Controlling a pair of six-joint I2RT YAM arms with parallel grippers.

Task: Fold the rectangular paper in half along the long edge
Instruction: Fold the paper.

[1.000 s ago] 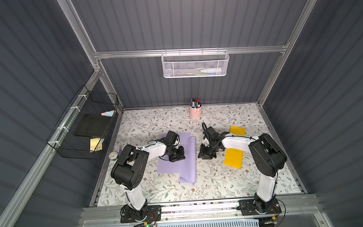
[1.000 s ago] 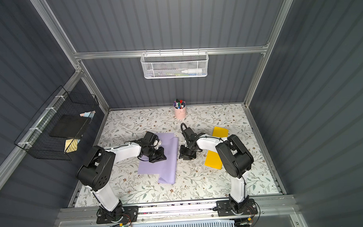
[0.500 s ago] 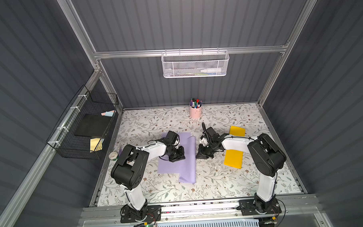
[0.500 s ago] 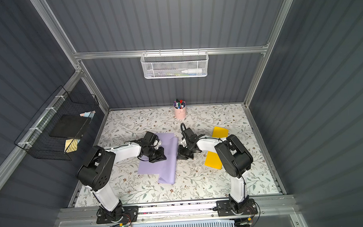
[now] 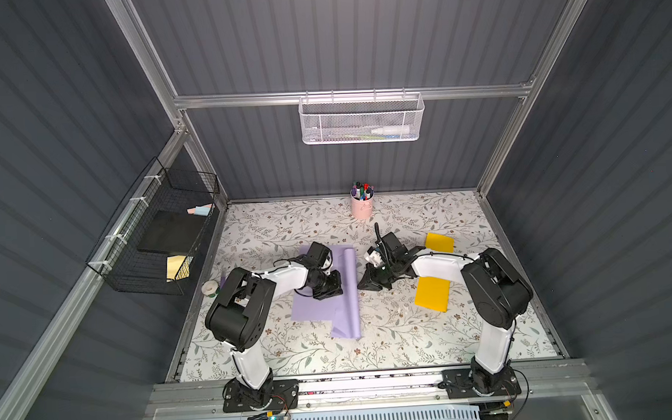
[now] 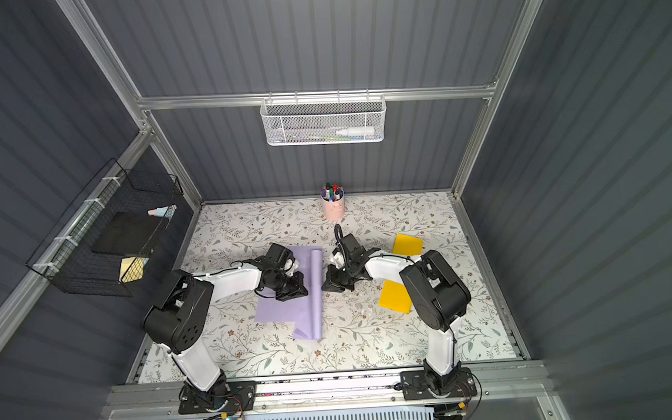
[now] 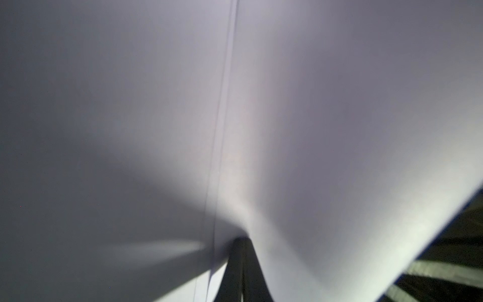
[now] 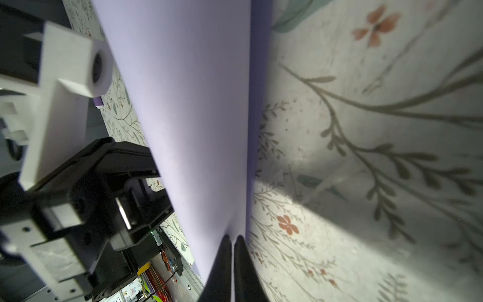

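The purple paper (image 5: 315,308) (image 6: 276,309) lies mid-table, its right side turned over to the left, with a rounded, uncreased fold along the right. My left gripper (image 5: 336,291) (image 6: 301,289) rests on the top layer, shut. In the left wrist view its tips (image 7: 241,239) press into the paper (image 7: 339,104) next to the layers' edges. My right gripper (image 5: 362,287) (image 6: 325,287) meets the fold from the right. In the right wrist view it (image 8: 232,238) is shut on the fold of the paper (image 8: 196,104).
One yellow sheet lies under and beyond the right arm. A pink pen cup (image 5: 362,206) stands at the back, and a tape roll (image 5: 209,287) sits by the left edge. Wire baskets hang on the left wall (image 5: 155,240) and the back wall (image 5: 362,119).
My right gripper has slid left to the paper's fold and closed there. The left arm has stayed put, and the paper's fold has moved a little to the left.
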